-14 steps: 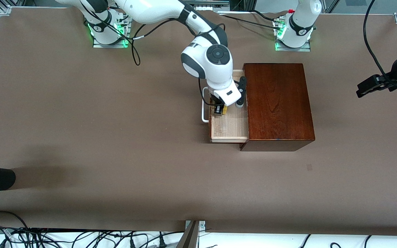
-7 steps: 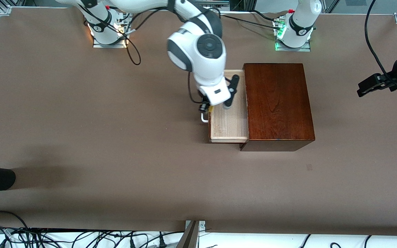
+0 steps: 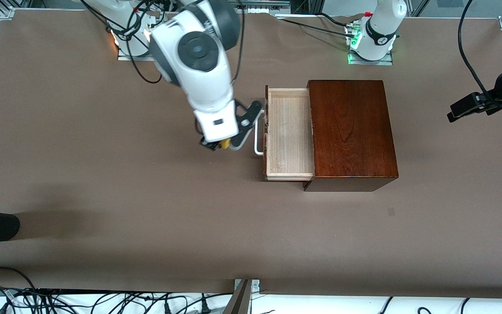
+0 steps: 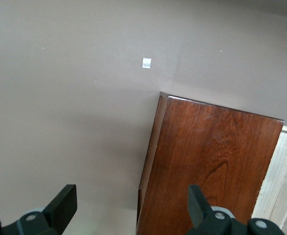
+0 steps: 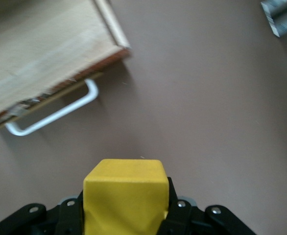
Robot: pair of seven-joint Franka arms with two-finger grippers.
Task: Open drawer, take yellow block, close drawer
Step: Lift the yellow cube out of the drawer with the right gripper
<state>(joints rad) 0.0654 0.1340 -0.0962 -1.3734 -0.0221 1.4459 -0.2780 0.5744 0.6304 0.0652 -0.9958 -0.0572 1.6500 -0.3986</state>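
Gripping the yellow block [image 5: 124, 196] above bare table in front of the open drawer [image 3: 288, 131], the right gripper [image 3: 219, 146] has the taking done, leaving only the closing, while the left gripper [image 4: 129, 210] waits spread wide beyond the box [image 3: 351, 131].

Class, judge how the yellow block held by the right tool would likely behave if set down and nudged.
The yellow block probably slides rather than rolls: its faces look flat. It seems rigid, keeping square edges between the right tool's pads. Likely light, being small.
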